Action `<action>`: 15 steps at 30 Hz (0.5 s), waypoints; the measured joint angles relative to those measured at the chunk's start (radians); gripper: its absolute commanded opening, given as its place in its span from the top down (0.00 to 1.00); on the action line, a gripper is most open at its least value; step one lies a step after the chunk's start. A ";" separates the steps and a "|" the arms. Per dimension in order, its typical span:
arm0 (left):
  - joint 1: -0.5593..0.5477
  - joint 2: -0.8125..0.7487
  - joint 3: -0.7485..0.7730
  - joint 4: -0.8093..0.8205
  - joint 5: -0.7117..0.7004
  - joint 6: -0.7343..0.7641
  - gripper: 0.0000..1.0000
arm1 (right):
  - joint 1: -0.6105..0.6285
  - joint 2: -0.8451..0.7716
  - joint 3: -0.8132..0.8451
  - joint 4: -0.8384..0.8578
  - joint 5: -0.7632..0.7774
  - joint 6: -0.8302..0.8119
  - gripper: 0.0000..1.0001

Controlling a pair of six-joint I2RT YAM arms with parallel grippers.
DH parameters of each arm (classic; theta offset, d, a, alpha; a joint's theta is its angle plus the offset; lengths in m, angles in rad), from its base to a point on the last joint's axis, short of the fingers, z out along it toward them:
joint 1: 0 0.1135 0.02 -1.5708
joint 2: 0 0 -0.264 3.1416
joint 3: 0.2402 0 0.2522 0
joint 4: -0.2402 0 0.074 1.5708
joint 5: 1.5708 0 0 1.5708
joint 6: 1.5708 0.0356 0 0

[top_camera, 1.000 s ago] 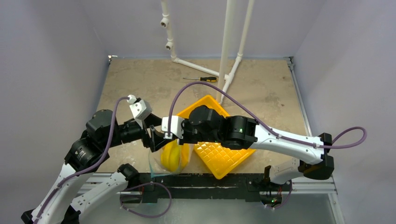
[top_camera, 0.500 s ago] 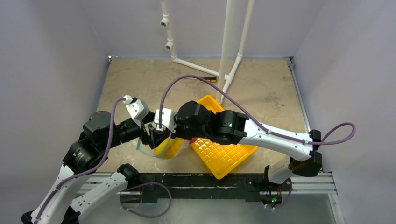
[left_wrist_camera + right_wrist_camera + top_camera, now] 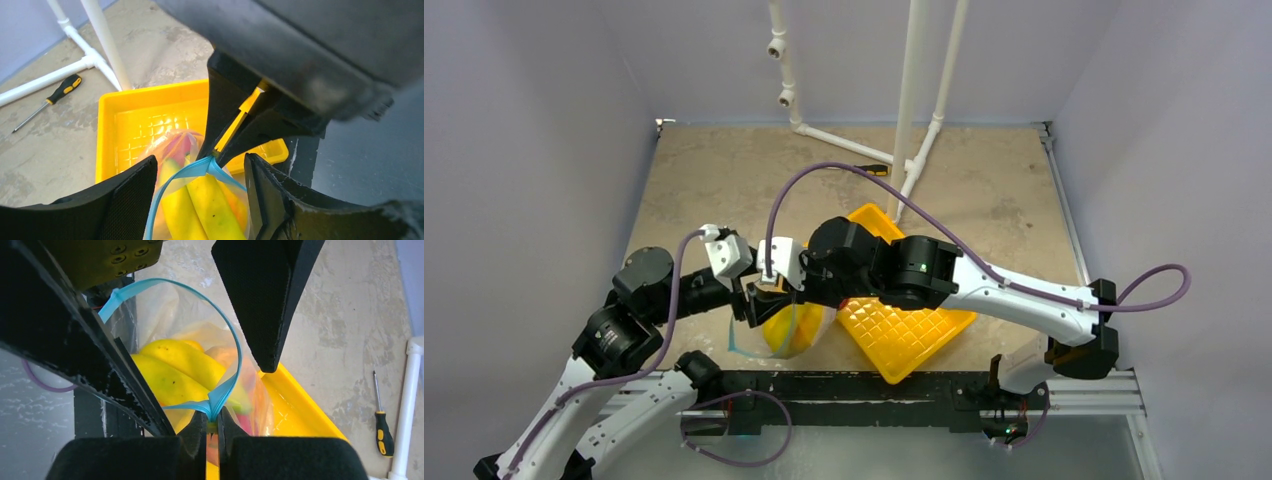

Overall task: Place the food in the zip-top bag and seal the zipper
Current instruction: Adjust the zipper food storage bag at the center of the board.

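Beige table [image 3: 724,190], bag [image 3: 789,325] at its near edge beside the tray [image 3: 904,345], food [image 3: 170,380] inside. My right gripper [image 3: 212,432] pinches the zipper [image 3: 232,347] at one end; left gripper [image 3: 200,167] gapes astride the open mouth. If I close crooked, I fear it buckles unsealed.

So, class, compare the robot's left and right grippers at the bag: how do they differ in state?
The right gripper is shut, pinching the teal zipper; the left gripper is open, gripping nothing. The right gripper's fingers meet on the zipper, while the left gripper's stand apart, either side of the zip-top bag. Both have black fingers and sit at the bag's mouth.
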 measured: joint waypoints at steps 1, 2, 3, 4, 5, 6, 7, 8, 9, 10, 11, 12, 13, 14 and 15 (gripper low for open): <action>0.000 -0.003 -0.001 0.003 0.010 0.001 0.37 | 0.000 -0.006 -0.001 -0.003 -0.011 0.001 1.00; 0.000 -0.004 -0.001 0.009 0.020 0.003 0.37 | 0.000 -0.010 -0.002 -0.005 -0.016 0.002 1.00; 0.000 -0.003 -0.001 0.016 0.030 0.005 0.36 | 0.000 -0.014 -0.002 -0.007 -0.024 0.002 1.00; 0.000 0.000 -0.001 0.021 0.038 0.006 0.35 | 0.000 -0.019 -0.002 -0.009 -0.031 0.003 1.00; 0.000 0.005 -0.001 0.026 0.045 0.007 0.34 | 0.000 -0.023 -0.002 -0.010 -0.036 0.004 1.00; 0.000 0.010 -0.001 0.028 0.053 0.008 0.33 | 0.000 -0.025 -0.002 -0.012 -0.038 0.005 1.00; 0.000 0.016 -0.001 0.028 0.062 0.008 0.33 | 0.000 -0.028 -0.002 -0.013 -0.040 0.005 1.00; 0.000 0.025 -0.002 0.030 0.074 0.008 0.33 | 0.000 -0.029 -0.002 -0.016 -0.042 0.005 1.00; 0.000 0.036 -0.004 0.033 0.087 0.008 0.33 | 0.000 -0.031 -0.002 -0.017 -0.044 0.006 1.00; 0.000 0.045 -0.005 0.034 0.099 0.008 0.33 | 0.000 -0.032 -0.002 -0.017 -0.046 0.007 1.00; 0.000 0.054 -0.006 0.035 0.111 0.008 0.33 | 0.000 -0.032 -0.002 -0.022 -0.046 0.011 1.00; 0.000 0.063 -0.006 0.041 0.122 0.008 0.33 | 0.000 -0.032 -0.003 -0.027 -0.046 0.013 1.00; 0.000 0.069 -0.006 0.045 0.133 0.008 0.33 | 0.000 -0.033 -0.006 -0.030 -0.045 0.015 1.00; 0.000 0.074 -0.006 0.047 0.143 0.008 0.34 | 0.000 -0.033 -0.009 -0.030 -0.045 0.018 1.00; 0.000 0.078 -0.006 0.047 0.152 0.008 0.35 | 0.000 -0.034 -0.014 -0.029 -0.042 0.019 1.00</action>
